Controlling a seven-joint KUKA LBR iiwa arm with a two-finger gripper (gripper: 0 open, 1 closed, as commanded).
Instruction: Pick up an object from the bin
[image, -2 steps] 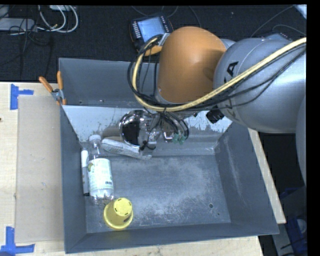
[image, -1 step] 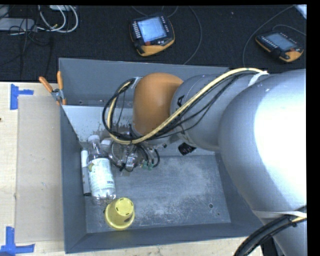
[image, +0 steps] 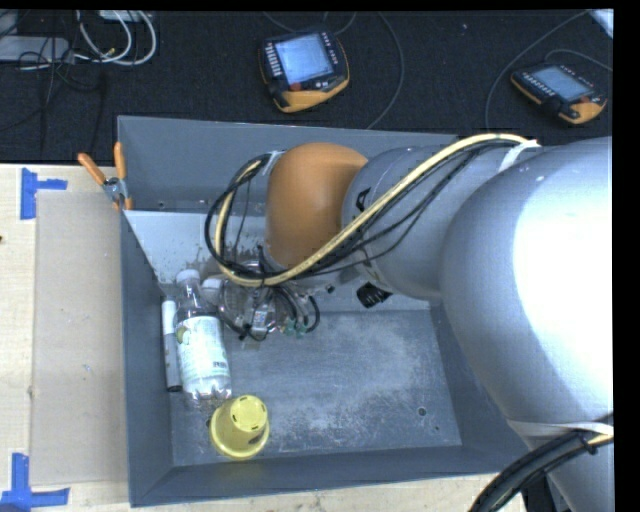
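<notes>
My gripper hangs low over the left part of the bin floor, under the arm's orange cover and cables. Just left of it lies a clear plastic bottle with a white cap and a pale label, its cap end pointing to the back of the bin. The bottle's upper end is close to the gripper; I cannot tell whether they touch. A thin white pen-like stick lies along the bottle's left side against the bin wall. A yellow cup stands upright near the front left corner.
The arm's large body covers the back right part of the bin. Bare grey floor stretches from the gripper toward the front right.
</notes>
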